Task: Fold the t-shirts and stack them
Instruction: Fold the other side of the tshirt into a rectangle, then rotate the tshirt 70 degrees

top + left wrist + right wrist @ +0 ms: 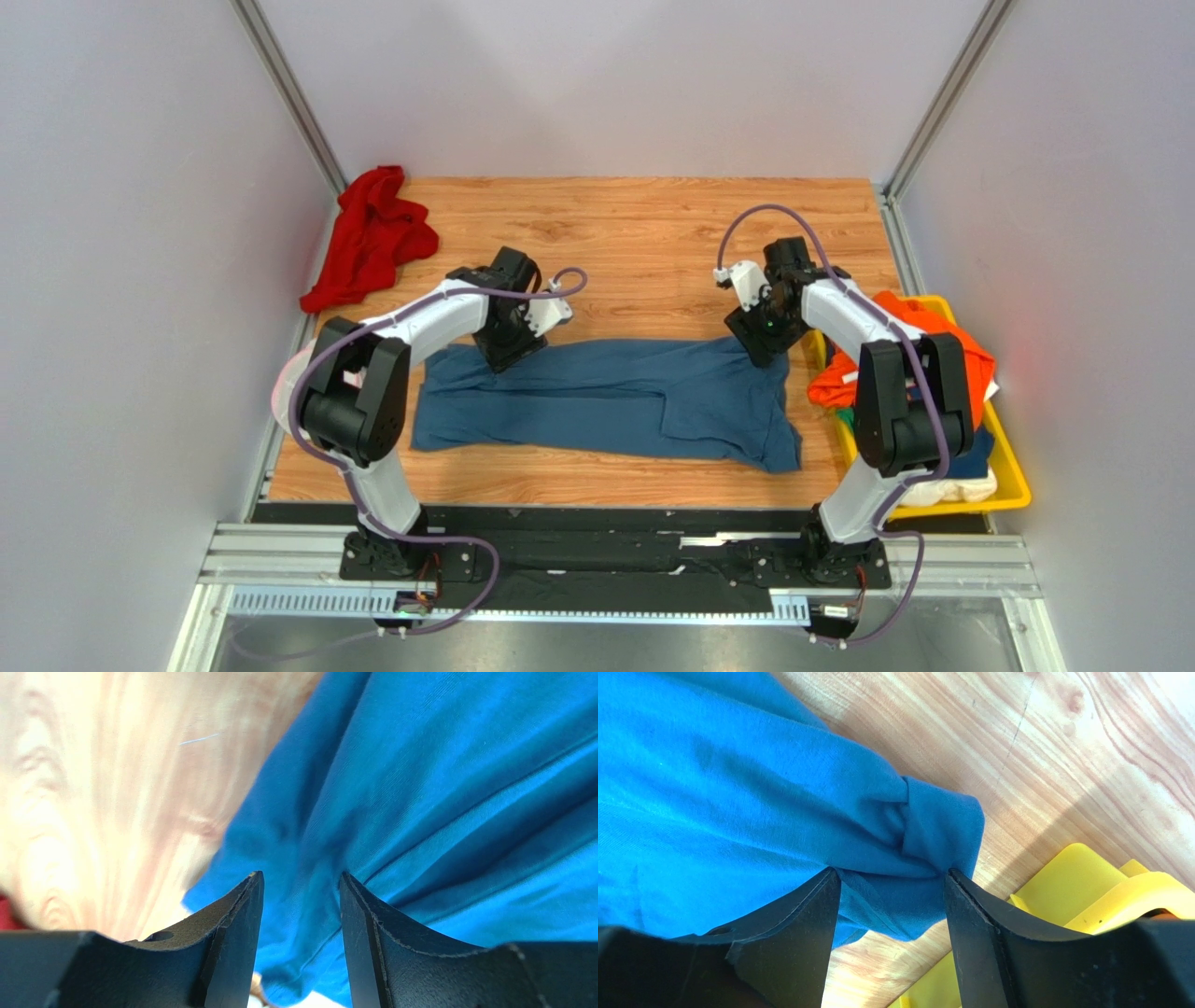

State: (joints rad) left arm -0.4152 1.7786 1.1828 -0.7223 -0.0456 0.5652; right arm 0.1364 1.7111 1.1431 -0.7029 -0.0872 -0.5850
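Wood table (631, 224), one, with everything on it or at its edge. Two arms, left arm (379, 364) and right arm (898, 378), both bent inward over the middle of the table. One blue shirt (603, 399), largest of the clothes, lying flat and folded lengthwise across the near half of the table, between the two arms, with a flap hanging lower at its right end. One yellow bin (1013, 483) at the right edge, much of it hidden behind the right arm. One red cloth (368, 238) crumpled at the far left corner, well apart from the blue shirt; hard to say what kind of garment. Three more shirts heaped in the bin: orange shirt (968, 350) on top, navy shirt (978, 445) below it, cream shirt (954, 487) at the near end, each showing only in part. Left gripper (300, 882) down at the far left corner of the blue shirt, right gripper (892, 875) at its far right corner. Left fingers (231, 931) about half apart, straddling a fold near the cloth's edge, nothing visibly pinched. Right fingers (990, 938) likewise half apart, a bunched end of the blue shirt lying across the gap and meeting both tips, jaws not drawn together on it.
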